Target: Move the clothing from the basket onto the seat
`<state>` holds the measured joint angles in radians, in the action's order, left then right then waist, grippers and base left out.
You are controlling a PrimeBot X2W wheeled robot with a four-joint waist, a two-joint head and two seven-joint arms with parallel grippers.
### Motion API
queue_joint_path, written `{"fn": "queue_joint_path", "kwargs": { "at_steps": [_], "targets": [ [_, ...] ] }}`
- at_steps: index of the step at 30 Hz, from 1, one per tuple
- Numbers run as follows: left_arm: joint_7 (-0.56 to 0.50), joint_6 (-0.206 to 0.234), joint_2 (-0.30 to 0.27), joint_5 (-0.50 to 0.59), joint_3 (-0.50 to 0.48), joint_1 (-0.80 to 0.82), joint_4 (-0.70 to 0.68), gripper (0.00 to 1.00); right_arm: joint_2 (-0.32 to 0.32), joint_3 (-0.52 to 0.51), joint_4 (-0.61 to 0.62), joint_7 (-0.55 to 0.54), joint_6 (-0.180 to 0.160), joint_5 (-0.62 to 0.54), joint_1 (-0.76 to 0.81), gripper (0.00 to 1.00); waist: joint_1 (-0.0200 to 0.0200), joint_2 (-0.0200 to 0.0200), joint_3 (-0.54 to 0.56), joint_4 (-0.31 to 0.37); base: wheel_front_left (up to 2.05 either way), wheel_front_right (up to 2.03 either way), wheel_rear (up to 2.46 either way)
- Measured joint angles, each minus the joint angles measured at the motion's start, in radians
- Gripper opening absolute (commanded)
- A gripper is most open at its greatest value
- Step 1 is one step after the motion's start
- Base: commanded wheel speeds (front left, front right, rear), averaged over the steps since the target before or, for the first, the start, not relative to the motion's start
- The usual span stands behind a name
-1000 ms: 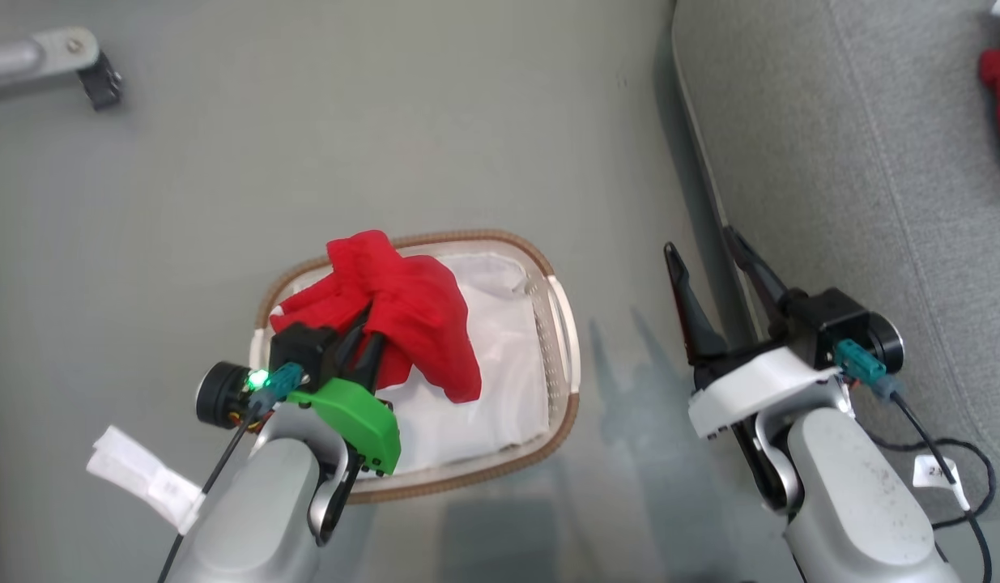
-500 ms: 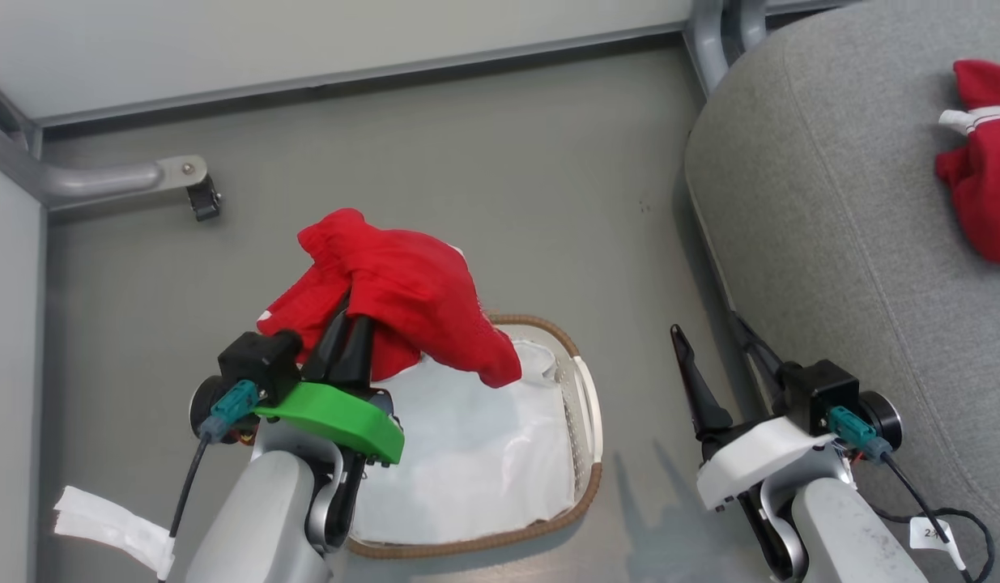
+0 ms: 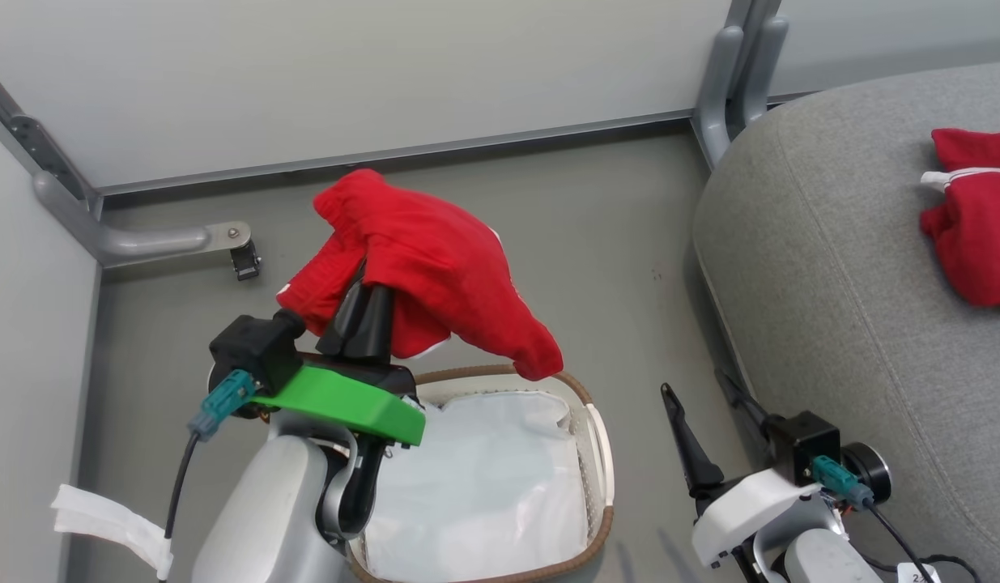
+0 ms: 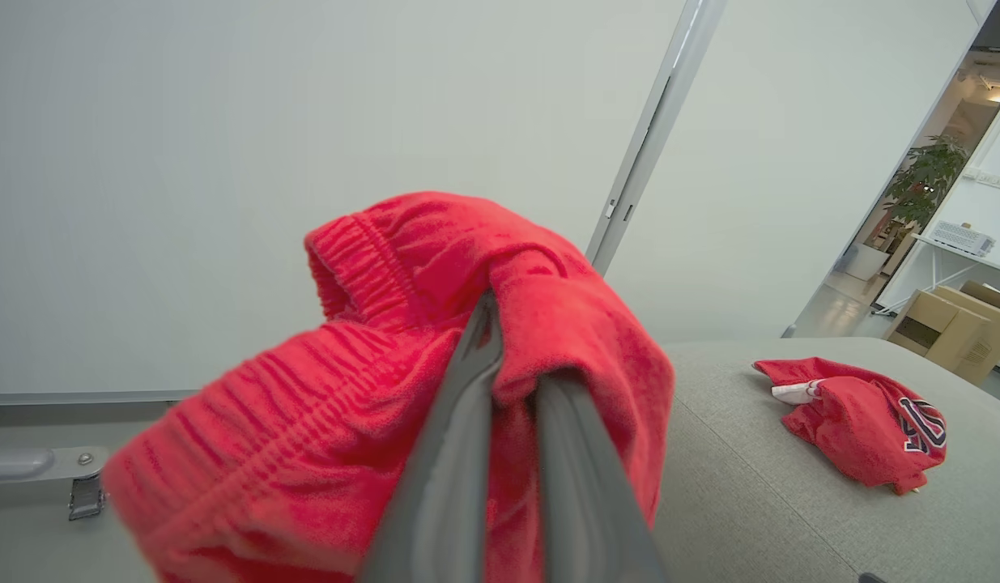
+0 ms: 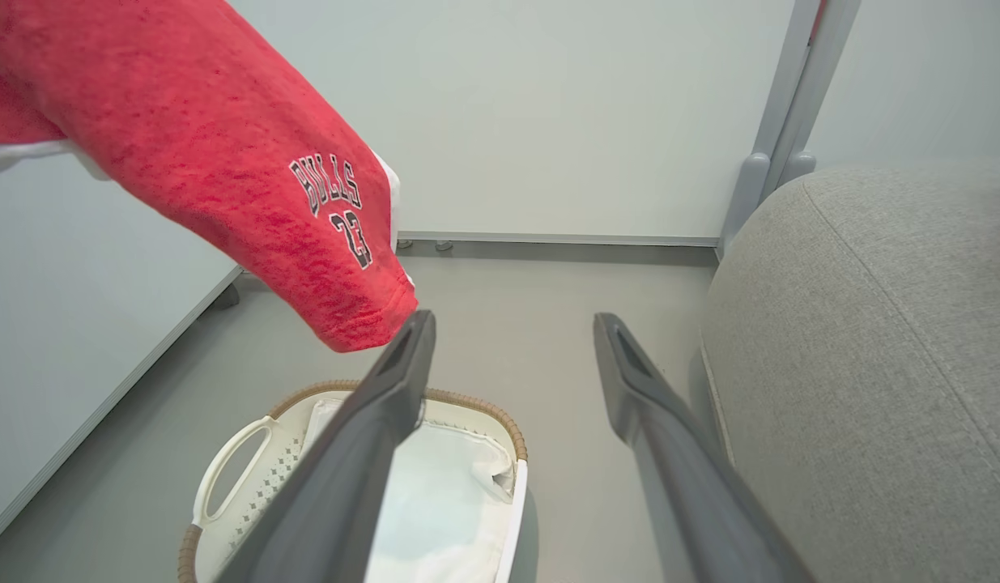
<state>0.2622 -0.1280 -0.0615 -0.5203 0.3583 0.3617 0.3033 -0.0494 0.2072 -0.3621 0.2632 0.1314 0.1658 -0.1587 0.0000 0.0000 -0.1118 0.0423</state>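
Draping over left claw (image 3: 368,301), pinched red garment (image 3: 444,257)

The left claw (image 3: 362,312) has its fingertips buried in the held red garment (image 3: 435,259). The basket (image 3: 601,453) is cut by the head view's bottom edge, its near-left rim behind the left arm (image 3: 265,518). The jersey (image 3: 973,235) runs off the right edge; its lettering, perhaps folded under, is unreadable.

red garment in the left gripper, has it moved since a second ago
Yes: the red garment has risen clear of the basket it lay in.
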Motion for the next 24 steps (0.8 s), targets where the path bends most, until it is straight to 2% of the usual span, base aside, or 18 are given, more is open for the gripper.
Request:
{"fn": "queue_joint_path", "kwargs": {
  "at_steps": [7,12,17,24],
  "targets": [
    [0.0,-0.001,0.005,-0.033,0.045,0.002,-0.036,0.0,0.0,0.067,0.037,0.0,0.0,0.018,-0.016,1.0,0.0,0.0,0.001,-0.018,0.0,0.0,0.0],
    [0.0,-0.001,0.008,-0.045,0.083,0.012,-0.04,0.0,0.001,0.198,0.071,0.0,0.0,0.012,-0.106,1.0,0.0,0.0,-0.01,-0.038,0.0,0.0,0.0],
    [0.0,-0.001,0.009,-0.057,0.13,0.029,-0.03,0.0,0.0,0.312,0.069,0.0,0.0,0.059,-0.205,1.0,0.0,0.0,-0.019,-0.072,0.0,0.0,0.0],
    [0.0,-0.001,0.011,-0.079,0.194,0.045,-0.027,0.0,0.0,0.356,0.009,0.0,0.0,0.066,-0.293,1.0,0.0,0.0,-0.031,-0.137,0.0,0.0,0.0]
  ]
}}
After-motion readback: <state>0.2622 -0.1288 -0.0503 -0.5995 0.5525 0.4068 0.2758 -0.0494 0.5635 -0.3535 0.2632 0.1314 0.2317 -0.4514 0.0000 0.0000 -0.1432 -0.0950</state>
